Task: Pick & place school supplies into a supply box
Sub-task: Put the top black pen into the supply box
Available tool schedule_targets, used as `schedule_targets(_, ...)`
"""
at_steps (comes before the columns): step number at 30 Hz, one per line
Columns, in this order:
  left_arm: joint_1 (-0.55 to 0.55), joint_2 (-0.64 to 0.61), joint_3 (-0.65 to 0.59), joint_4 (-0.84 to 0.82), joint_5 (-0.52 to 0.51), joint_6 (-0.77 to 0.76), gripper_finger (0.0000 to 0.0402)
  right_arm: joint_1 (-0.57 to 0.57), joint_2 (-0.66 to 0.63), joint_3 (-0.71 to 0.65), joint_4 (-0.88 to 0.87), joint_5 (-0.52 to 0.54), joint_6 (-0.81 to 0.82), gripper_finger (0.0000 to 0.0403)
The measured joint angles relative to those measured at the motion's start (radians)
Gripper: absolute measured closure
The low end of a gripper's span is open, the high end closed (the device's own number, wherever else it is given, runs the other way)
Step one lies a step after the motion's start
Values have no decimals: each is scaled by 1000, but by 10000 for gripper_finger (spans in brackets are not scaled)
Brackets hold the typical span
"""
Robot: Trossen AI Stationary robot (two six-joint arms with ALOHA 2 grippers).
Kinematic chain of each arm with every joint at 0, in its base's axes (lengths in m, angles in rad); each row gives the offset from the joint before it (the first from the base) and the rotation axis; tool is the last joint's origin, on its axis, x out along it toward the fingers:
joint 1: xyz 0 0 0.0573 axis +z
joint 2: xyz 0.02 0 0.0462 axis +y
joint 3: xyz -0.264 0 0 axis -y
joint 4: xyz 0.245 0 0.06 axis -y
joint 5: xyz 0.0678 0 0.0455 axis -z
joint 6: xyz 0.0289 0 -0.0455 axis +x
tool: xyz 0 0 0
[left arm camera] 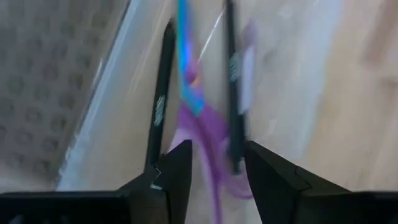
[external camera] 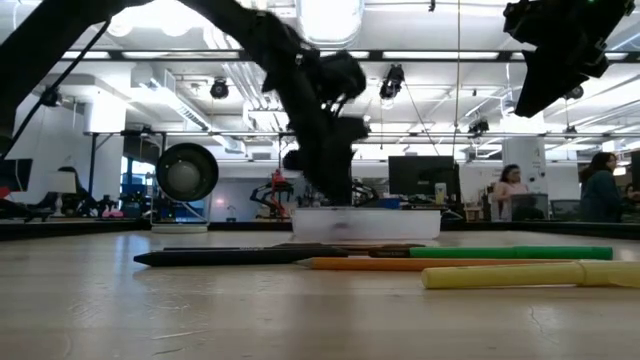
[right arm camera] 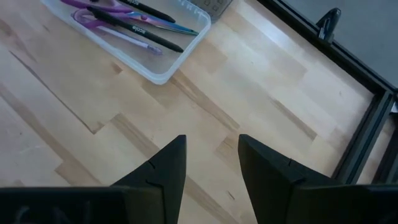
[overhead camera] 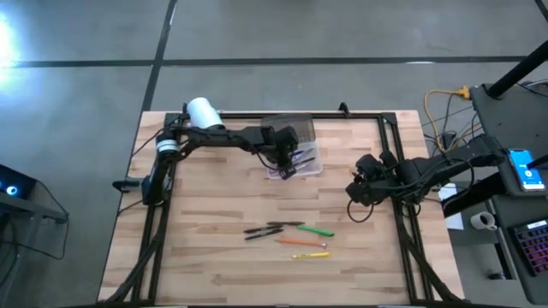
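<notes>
Several thin stiff pens (overhead camera: pixel 287 236) lie on the near wooden surface (overhead camera: pixel 214 257); light and apt to roll, best pinched mid-shaft. Left tool (overhead camera: pixel 287 162) hangs open and empty over the clear plastic supply box (overhead camera: pixel 295 154); right tool (overhead camera: pixel 358 188) waits open at the right

A grey concrete floor (overhead camera: pixel 282 34) with dark seams surrounds the light wooden table (overhead camera: pixel 214 214) in the high view. In the low view, bright ceiling lights (external camera: pixel 330 15) hang at upper centre, and two people (external camera: pixel 600 190) sit at the right by monitors (external camera: pixel 415 178).
</notes>
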Motion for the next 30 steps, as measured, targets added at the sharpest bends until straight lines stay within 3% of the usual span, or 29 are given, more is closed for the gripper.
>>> schedule_targets(6,7,1,-121,99,3,-42,277,0,0,0,0,13,1,266)
schedule_targets(10,2,1,-140,137,12,-70,279,0,0,0,0,14,1,266)
schedule_targets(25,-2,-1,3,262,13,2,279,0,0,0,0,14,12,266)
schedule_targets(30,12,-2,7,224,-15,10,279,0,0,0,0,14,14,266)
